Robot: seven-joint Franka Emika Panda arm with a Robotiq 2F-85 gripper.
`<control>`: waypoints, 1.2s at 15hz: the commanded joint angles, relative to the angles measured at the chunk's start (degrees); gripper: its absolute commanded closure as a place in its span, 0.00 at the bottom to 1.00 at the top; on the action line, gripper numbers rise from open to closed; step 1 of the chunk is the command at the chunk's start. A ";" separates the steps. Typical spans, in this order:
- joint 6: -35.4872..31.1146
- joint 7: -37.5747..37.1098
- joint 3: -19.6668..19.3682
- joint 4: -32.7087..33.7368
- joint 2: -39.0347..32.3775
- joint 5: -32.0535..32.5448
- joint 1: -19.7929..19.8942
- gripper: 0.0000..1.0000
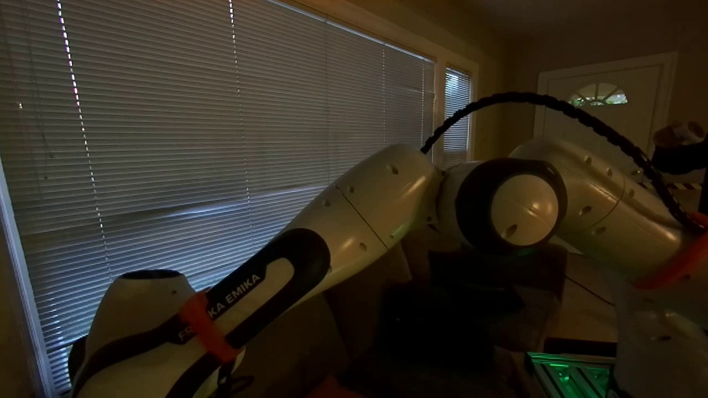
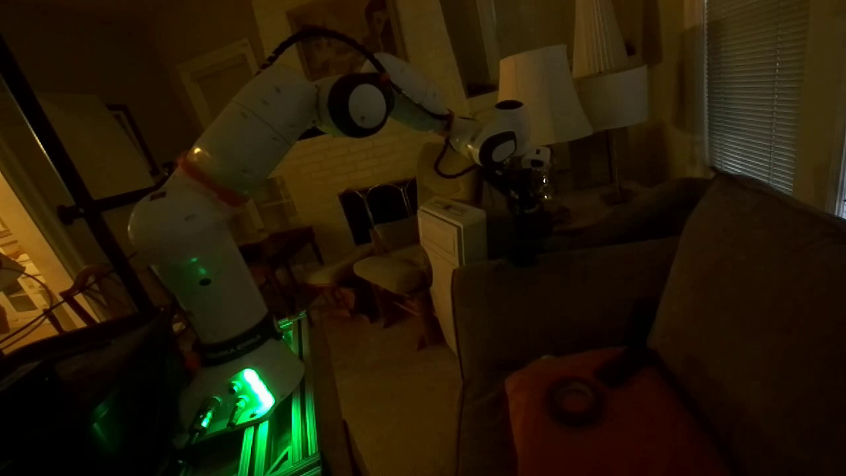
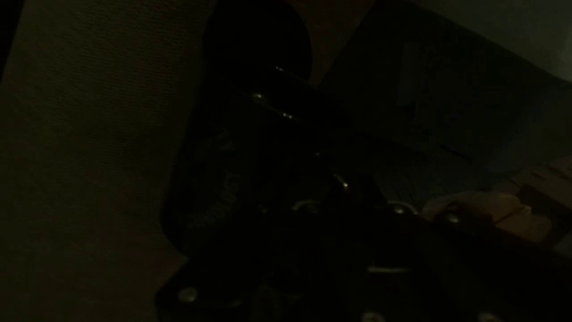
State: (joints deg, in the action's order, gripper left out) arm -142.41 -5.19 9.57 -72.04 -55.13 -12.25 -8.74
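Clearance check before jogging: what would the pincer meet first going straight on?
Likely the dark lettered object by the pincer, unless that is in its grip; then the sofa arm below. The pincer is nearly closed, most likely on something.

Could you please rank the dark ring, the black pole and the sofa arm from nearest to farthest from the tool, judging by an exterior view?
1. Sofa arm, just below the tool.
2. Dark ring, lower, on the orange fabric.
3. Black pole, at the picture's left side.
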 commanded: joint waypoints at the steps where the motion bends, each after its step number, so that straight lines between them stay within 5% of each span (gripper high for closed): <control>1: -0.51 0.38 -1.27 1.23 -0.35 2.39 -1.25 0.98; 18: -1.78 4.57 -1.38 8.68 -5.87 6.57 -3.37 0.98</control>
State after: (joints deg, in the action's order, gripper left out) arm -143.12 -1.33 8.60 -66.57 -59.60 -7.48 -10.93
